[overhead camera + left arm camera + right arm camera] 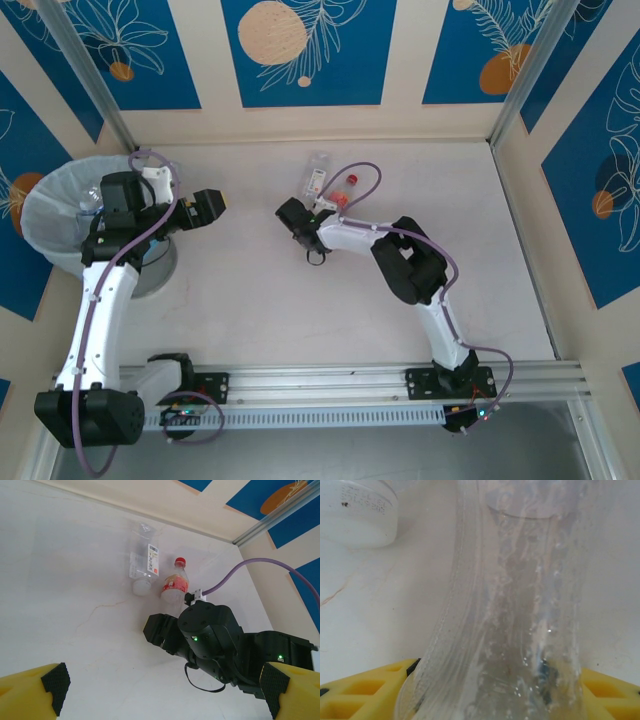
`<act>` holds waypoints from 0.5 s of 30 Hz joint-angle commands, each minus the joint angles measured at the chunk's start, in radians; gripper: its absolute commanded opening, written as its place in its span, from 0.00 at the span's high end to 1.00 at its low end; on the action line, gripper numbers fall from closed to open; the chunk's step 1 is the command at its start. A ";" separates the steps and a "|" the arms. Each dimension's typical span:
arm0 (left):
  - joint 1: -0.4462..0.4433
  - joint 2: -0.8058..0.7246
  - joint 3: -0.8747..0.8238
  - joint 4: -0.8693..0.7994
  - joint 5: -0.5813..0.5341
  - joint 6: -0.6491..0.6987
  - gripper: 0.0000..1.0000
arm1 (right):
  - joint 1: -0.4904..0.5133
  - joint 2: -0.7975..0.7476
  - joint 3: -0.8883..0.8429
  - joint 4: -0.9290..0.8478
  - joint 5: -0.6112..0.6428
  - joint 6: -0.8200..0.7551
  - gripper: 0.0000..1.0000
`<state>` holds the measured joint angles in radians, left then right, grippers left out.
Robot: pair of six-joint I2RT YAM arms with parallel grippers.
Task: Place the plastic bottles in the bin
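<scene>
While the left pincer (165,682) stands wide open, the right pincer (490,695) squeezes a clear bottle (510,605) between its yellow fingers (365,690); a white cap (355,512) lies just beside it.

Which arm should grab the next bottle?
Right. A clear bottle lies between the fingers of the right end effector. The left end effector hangs open near the bin, away from that bottle.

The counter (250,320) carries two plastic bottles (318,180): one white-capped bottle (142,562) and one red-capped bottle (174,584). There is one bin (45,195), its contents too blurred to count. Two arms stand at the near edge, one left arm (95,300) and one right arm (425,275).
</scene>
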<state>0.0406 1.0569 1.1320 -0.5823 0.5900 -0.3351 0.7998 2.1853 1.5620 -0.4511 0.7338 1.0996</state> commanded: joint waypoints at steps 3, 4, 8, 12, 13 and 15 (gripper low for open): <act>-0.011 -0.015 -0.011 0.014 -0.006 -0.004 0.01 | 0.006 -0.048 -0.039 0.001 0.023 -0.002 0.57; -0.011 -0.016 -0.011 0.012 -0.007 -0.002 0.01 | 0.006 -0.052 -0.045 0.002 0.021 -0.005 0.58; -0.013 -0.015 -0.015 0.015 -0.008 -0.005 0.01 | 0.006 -0.077 -0.071 0.020 0.019 -0.031 0.65; -0.017 -0.008 -0.014 0.022 -0.003 -0.024 0.01 | 0.006 -0.122 -0.118 0.048 0.019 -0.068 0.78; -0.020 -0.005 -0.010 0.018 -0.003 -0.029 0.01 | 0.006 -0.142 -0.142 0.070 0.017 -0.082 0.81; -0.039 0.002 -0.004 0.012 -0.001 -0.036 0.01 | 0.007 -0.201 -0.211 0.134 0.010 -0.122 0.85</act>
<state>0.0280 1.0573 1.1297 -0.5827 0.5869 -0.3504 0.7998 2.0769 1.4105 -0.3889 0.7261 1.0306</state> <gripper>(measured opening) 0.989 0.617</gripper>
